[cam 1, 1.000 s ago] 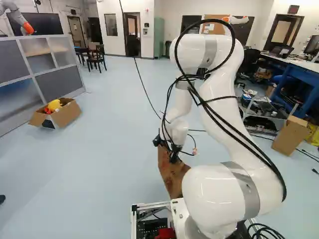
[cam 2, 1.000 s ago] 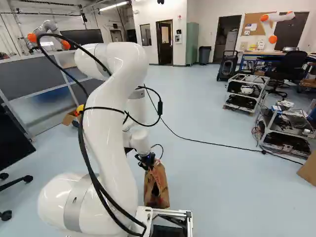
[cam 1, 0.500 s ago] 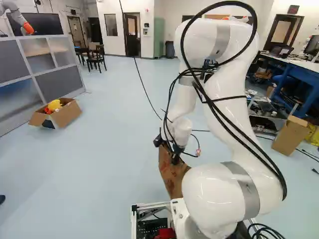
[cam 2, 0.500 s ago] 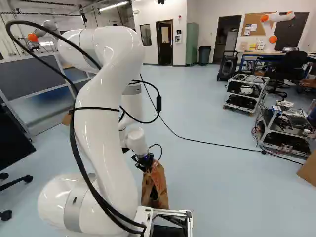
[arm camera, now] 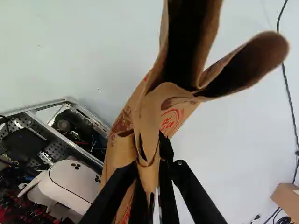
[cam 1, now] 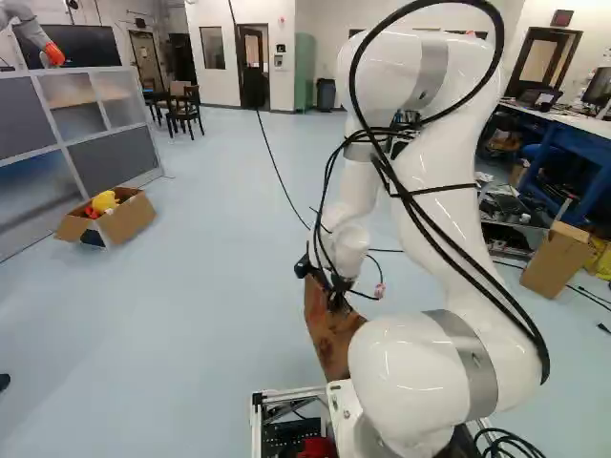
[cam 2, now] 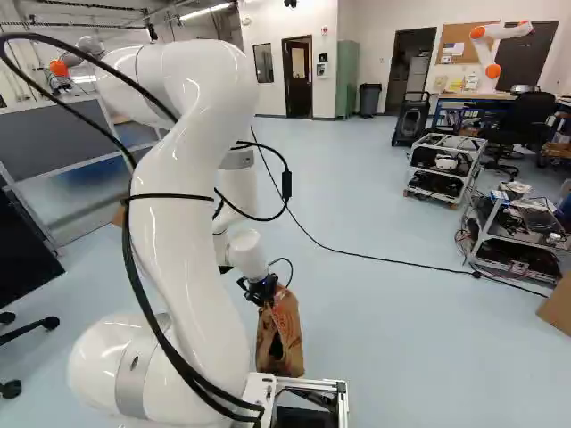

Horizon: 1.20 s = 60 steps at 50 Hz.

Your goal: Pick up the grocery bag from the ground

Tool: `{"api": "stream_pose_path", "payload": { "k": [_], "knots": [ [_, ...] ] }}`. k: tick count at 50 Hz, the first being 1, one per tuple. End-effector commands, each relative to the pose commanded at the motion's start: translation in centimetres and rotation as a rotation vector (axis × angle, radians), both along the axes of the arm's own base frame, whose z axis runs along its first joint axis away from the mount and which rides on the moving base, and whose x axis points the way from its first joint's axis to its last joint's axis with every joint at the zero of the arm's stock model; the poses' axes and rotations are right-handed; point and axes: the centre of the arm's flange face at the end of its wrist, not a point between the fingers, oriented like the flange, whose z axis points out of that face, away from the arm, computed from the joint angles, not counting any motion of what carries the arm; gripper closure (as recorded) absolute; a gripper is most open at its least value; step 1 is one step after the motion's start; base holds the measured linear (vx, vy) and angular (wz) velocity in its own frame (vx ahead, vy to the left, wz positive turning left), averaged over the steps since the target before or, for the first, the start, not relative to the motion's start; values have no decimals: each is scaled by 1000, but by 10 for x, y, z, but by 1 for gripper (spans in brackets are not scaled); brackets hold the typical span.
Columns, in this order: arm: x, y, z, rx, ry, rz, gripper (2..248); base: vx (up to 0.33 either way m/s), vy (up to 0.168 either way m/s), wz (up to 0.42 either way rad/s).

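Observation:
The gripper (cam 2: pixel 260 290) is at the top of the brown paper grocery bag (cam 2: pixel 284 334), just ahead of the base in the right base view. In the left base view the bag (cam 1: pixel 331 334) is partly hidden behind my arm. From the wrist, the gripper (arm camera: pixel 152 170) has its fingers pinched together on the folded paper of the bag (arm camera: pixel 180 114). Creased flaps of the bag stick out ahead of the fingers, open and dark inside. Whether the bag's bottom touches the floor, I cannot tell.
An open cardboard box (cam 1: pixel 119 218) with a yellow item stands by the grey partition (cam 1: pixel 72 124). Metal carts (cam 2: pixel 443 168) stand at the right, and a black cable (cam 2: pixel 375 257) runs over the floor. Another robot (cam 2: pixel 492 45) is at the far table.
My arm's upper part has shifted, outward in both base views. The gripper has moved only slightly, and the bag's top has shifted a little with it. The base has stayed put.

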Motion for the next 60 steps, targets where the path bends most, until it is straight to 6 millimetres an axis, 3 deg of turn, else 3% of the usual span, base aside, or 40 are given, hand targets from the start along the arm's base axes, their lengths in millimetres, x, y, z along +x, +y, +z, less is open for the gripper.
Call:
{"api": "stream_pose_path", "payload": {
  "k": [29,60],
  "knots": [
    [0,0,41,32,-173,-119,228,0,0,0],
    [-12,-1,109,143,-482,-320,228,0,0,0]
  ]
}}
